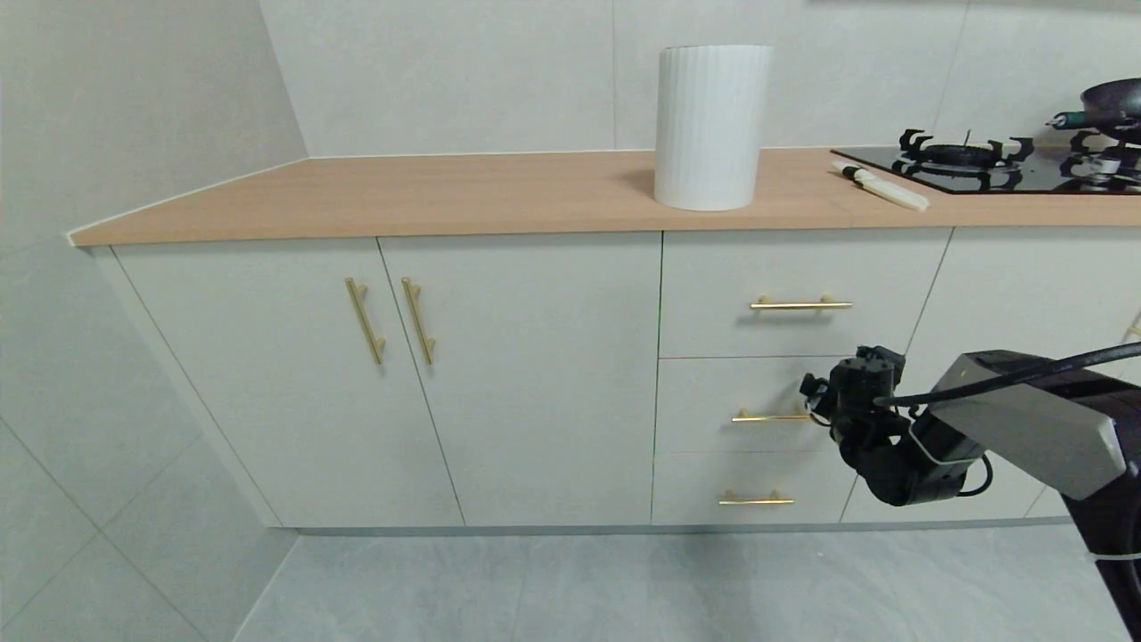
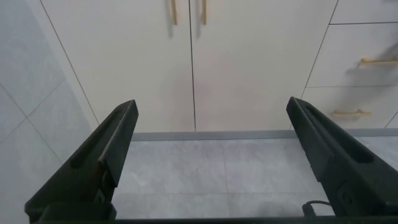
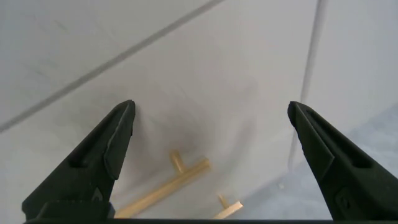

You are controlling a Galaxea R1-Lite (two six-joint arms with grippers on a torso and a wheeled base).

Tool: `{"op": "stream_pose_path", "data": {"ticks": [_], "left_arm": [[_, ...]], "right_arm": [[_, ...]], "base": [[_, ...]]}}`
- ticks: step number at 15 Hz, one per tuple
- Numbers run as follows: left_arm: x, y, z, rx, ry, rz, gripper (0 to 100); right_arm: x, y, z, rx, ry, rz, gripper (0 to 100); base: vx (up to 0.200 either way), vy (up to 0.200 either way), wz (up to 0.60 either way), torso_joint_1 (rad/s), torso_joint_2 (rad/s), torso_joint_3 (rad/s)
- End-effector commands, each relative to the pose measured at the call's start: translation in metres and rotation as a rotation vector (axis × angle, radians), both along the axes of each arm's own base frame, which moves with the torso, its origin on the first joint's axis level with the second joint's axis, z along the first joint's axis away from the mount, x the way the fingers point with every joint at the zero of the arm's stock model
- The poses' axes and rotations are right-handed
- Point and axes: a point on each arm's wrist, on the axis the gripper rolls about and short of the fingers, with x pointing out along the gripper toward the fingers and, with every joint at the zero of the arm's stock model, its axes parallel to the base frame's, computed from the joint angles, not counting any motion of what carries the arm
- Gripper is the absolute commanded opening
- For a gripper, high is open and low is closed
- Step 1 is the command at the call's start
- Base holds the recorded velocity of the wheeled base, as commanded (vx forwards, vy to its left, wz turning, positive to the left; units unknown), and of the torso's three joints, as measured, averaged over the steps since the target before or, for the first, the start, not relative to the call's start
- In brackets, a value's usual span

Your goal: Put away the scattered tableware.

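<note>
My right gripper [image 3: 211, 115] has its jaws wide apart, below the white ribbed container [image 1: 711, 125], facing a drawer handle [image 3: 165, 190]. My left gripper [image 2: 211, 112], jaws likewise apart, faces the cabinet doors [image 2: 186, 62] below and left of the container. A white utensil [image 1: 882, 187] lies on the countertop [image 1: 401, 192] right of the container.

Wooden countertop [image 1: 401, 192] over white cabinets, bearing a ribbed white cylinder [image 1: 710, 127], a white-handled utensil [image 1: 881, 186], a black hob [image 1: 998, 168]
</note>
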Motion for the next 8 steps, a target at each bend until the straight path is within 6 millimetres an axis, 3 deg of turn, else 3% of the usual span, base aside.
{"op": "stream_pose_path", "data": {"ticks": [1,2,3,4,6,8], "left_arm": [[0.000,0.000,0.000,0.000,0.000,0.000,100],[0.000,0.000,0.000,0.000,0.000,0.000,100],[0.000,0.000,0.000,0.000,0.000,0.000,100],[0.000,0.000,0.000,0.000,0.000,0.000,100],[0.000,0.000,0.000,0.000,0.002,0.000,100],[0.000,0.000,0.000,0.000,0.002,0.000,100]], "right_arm": [[-0.047,0.010,0.047,0.010,0.017,0.088,100],[-0.047,0.010,0.047,0.010,0.017,0.088,100],[-0.093,0.011,0.084,0.014,0.012,0.160,100],[-0.124,0.008,0.118,-0.017,-0.036,0.181,100],[-0.163,0.002,0.155,-0.055,-0.113,0.188,100],[-0.220,-0.007,0.180,-0.125,-0.169,0.180,100]], "base": [[0.000,0.000,0.00,0.000,0.00,0.000],[0.000,0.000,0.00,0.000,0.00,0.000],[0.000,0.000,0.00,0.000,0.00,0.000],[0.000,0.000,0.00,0.000,0.00,0.000],[0.000,0.000,0.00,0.000,0.00,0.000],[0.000,0.000,0.00,0.000,0.00,0.000]]}}
